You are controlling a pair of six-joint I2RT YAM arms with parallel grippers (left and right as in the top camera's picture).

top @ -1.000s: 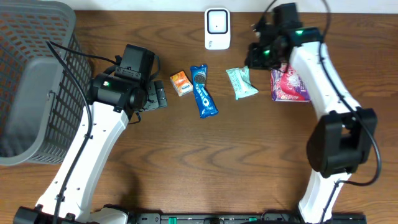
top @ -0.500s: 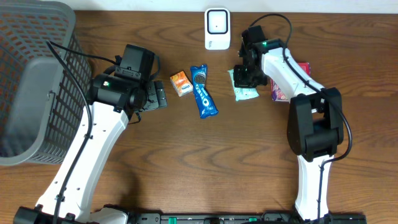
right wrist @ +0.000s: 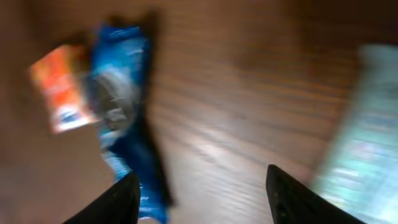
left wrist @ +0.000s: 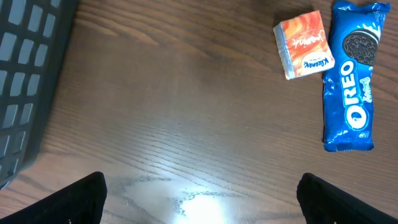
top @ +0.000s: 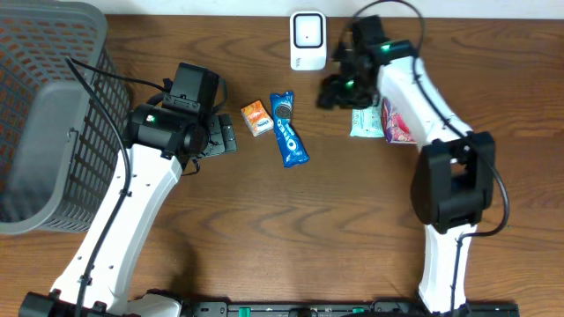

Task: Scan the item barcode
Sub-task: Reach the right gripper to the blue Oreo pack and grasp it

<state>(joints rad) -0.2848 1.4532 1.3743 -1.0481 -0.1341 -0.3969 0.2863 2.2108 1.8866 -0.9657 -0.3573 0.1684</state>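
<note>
White scanner [top: 307, 40] stands at the far edge of the wooden surface [top: 352, 229]. Just below and right of the scanner hovers the right hand [top: 333, 92], fingers parted, holding nothing. The mint-green packet [top: 367, 121] lies lower right of the scanner, just beside a pink packet [top: 401, 123]. Below-left of the scanner lie a blue Oreo pack [left wrist: 351, 74] and an orange tissue pack [left wrist: 303, 43]. Farther that way the left hand [left wrist: 200, 186] hangs wide open and empty.

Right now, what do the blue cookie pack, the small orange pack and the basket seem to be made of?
The blue cookie pack looks like thin glossy plastic film; its ends are sealed. The small orange pack: printed soft wrap or card, cannot tell which; boxy shape. The basket: probably moulded grey plastic, matt; its wall is a grid of holes.
</note>
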